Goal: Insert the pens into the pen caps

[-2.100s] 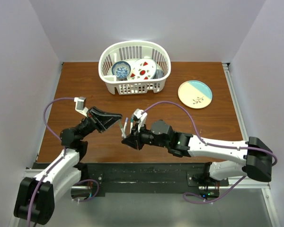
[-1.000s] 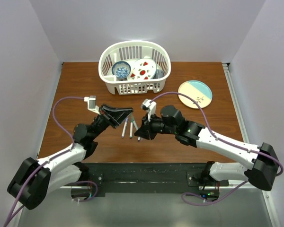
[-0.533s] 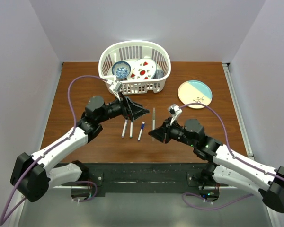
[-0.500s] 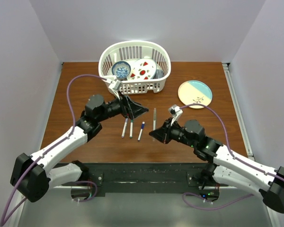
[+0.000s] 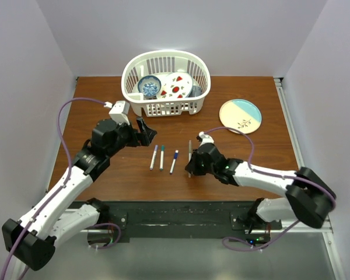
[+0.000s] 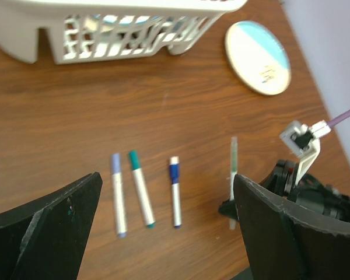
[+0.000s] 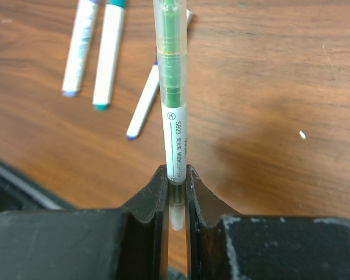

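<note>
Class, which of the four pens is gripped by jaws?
The clear green pen, rightmost: the right jaws pinch its end; the three white pens lie loose.

In the right wrist view the translucent green-cored pen (image 7: pixel 174 87) runs off the frame at 12 o'clock, its near end is visible between the jaws of the black right gripper (image 7: pixel 175 175), two of the three white-barrelled pens (image 7: pixel 109 52) are cropped at 11 o'clock, and the left wrist view cuts off the white slatted plastic basket (image 6: pixel 14 38) at 12 o'clock.

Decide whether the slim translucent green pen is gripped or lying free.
Gripped: the right gripper is shut on the slim translucent green pen, its black fingers pressing both sides of the pen's near end.
</note>
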